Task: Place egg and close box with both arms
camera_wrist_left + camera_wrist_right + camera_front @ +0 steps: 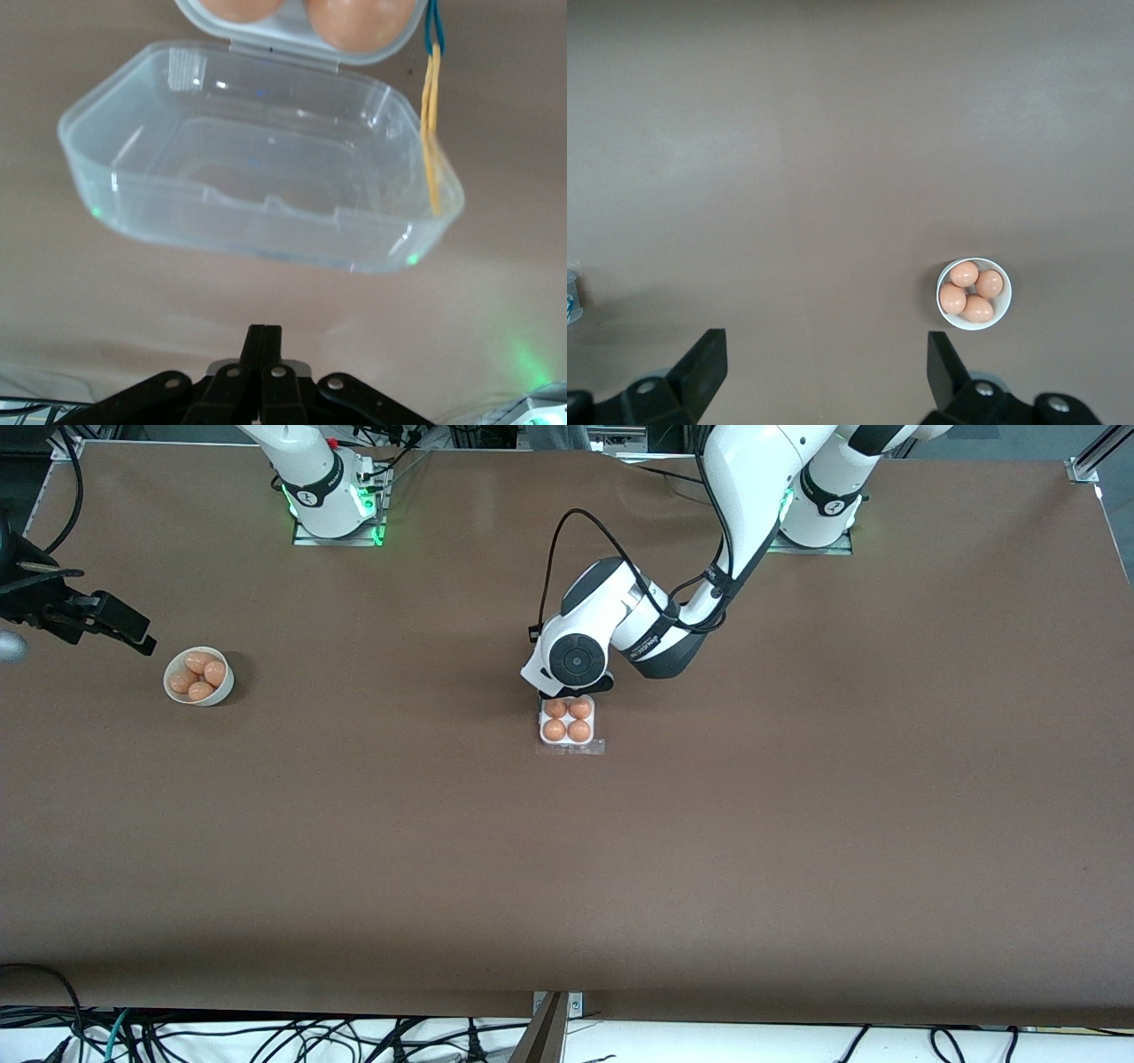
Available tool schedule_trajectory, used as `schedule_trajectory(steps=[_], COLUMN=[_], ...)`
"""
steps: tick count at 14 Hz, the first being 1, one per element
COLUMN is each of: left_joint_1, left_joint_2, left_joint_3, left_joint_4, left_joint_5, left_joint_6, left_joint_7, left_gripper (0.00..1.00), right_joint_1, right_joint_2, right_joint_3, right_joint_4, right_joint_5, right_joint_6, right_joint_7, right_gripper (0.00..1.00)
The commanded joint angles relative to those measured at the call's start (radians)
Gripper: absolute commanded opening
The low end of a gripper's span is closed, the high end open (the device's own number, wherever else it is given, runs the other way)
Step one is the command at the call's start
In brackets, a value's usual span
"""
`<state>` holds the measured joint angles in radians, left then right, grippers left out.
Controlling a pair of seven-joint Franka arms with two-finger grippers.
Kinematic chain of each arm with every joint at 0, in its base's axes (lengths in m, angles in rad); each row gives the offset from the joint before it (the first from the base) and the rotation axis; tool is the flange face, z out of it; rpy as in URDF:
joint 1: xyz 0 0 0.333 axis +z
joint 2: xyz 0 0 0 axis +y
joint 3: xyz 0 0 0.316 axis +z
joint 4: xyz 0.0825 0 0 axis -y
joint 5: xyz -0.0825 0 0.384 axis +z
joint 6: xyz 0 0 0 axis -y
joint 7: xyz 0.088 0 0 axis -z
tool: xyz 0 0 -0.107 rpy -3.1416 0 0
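**Clear lid lies open, four eggs seated in the carton**

Brown desk surface (797, 824) carries the small square white-grey egg carton (567, 723) about midway between its two ends, closer to the arms' edge than to the camera's. Four smooth tan-orange eggs (567, 720) fill its cells. Its clear plastic hinged lid (257, 168) is swung open and hangs off the tray's hinge edge, empty. The black left gripper (263, 354) hovers just beside that lid, fingers clenched together on nothing. A yellow and blue cable (431, 133) dangles by the lid's corner. Toward the right arm's end of the desk stands a round white bowl (198, 677) holding four more orange eggs (971, 291). The black right gripper (824, 363) waits high over bare desk near the bowl, fingers released and spread wide.
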<state>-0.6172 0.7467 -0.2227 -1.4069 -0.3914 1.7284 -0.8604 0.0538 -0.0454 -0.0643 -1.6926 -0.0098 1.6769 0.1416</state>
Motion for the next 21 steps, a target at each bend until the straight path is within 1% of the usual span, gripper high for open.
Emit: schedule_trajectory(steps=[1,4,6,8,9,11,12,13,14,15,16,18,20,21], left_joint_1=[-0.01,-0.007,-0.009,-0.007,-0.007,-0.004,0.001,0.001,0.002,0.004,0.016,0.046,0.091,0.129], left_joint_2=[0.017,0.013,0.019,0.016,0.014,0.008,0.005,-0.003,-0.018,-0.036,-0.061,-0.128,-0.197,-0.208], left_joint_3=[0.025,0.066,0.083,0.101,0.123,0.137,0.14,0.143,0.161,0.183,0.19,0.2,0.217,0.214], left_joint_4=[0.037,0.046,0.089,0.103,0.114,0.154,0.158,0.158,0.161,0.164,0.164,0.172,0.177,0.178], left_joint_5=[0.025,0.026,0.042,0.048,0.046,0.052,0.068,0.098,0.147,0.199,0.239,0.319,0.417,0.454], left_joint_6=[0.002,0.026,0.042,0.106,0.138,0.134,0.129,0.108,0.071,0.024,-0.025,-0.084,-0.145,-0.167], left_joint_7=[-0.017,-0.015,-0.015,-0.017,-0.019,-0.026,-0.026,-0.026,-0.02,-0.016,0.015,0.125,0.184,0.234], left_gripper=[0.02,0.02,0.02,0.02,0.02,0.03,0.06,0.15,0.3,0.51,0.66,0.88,0.97,0.99], right_joint_1=[-0.011,-0.011,-0.011,-0.011,-0.009,-0.008,-0.008,-0.008,-0.008,-0.008,-0.006,-0.003,-0.003,-0.003], right_joint_2=[-0.005,-0.005,-0.005,-0.005,-0.005,-0.005,-0.005,-0.005,-0.005,-0.005,-0.005,-0.005,-0.005,-0.005], right_joint_3=[0.008,0.008,0.008,0.011,0.012,0.014,0.014,0.014,0.014,0.014,0.014,0.014,0.014,0.014], right_joint_4=[0.005,0.005,0.005,0.005,0.005,0.005,0.004,0.005,0.004,0.004,0.005,0.004,0.004,0.004], right_joint_5=[-0.01,-0.01,-0.01,-0.01,-0.01,-0.01,-0.01,-0.01,-0.009,-0.009,-0.01,-0.009,-0.009,-0.009], right_joint_6=[-0.013,-0.013,-0.013,-0.013,-0.013,-0.013,-0.014,-0.014,-0.014,-0.013,-0.013,-0.013,-0.013,-0.014], right_joint_7=[-0.01,-0.011,-0.011,-0.008,-0.002,0.003,0.004,0.001,0.0,0.003,0.009,0.009,0.006,0.01], right_gripper=[1.0,1.0,1.0,1.0,1.0,1.0,1.0,1.0,1.0,1.0,1.0,1.0,1.0,1.0])
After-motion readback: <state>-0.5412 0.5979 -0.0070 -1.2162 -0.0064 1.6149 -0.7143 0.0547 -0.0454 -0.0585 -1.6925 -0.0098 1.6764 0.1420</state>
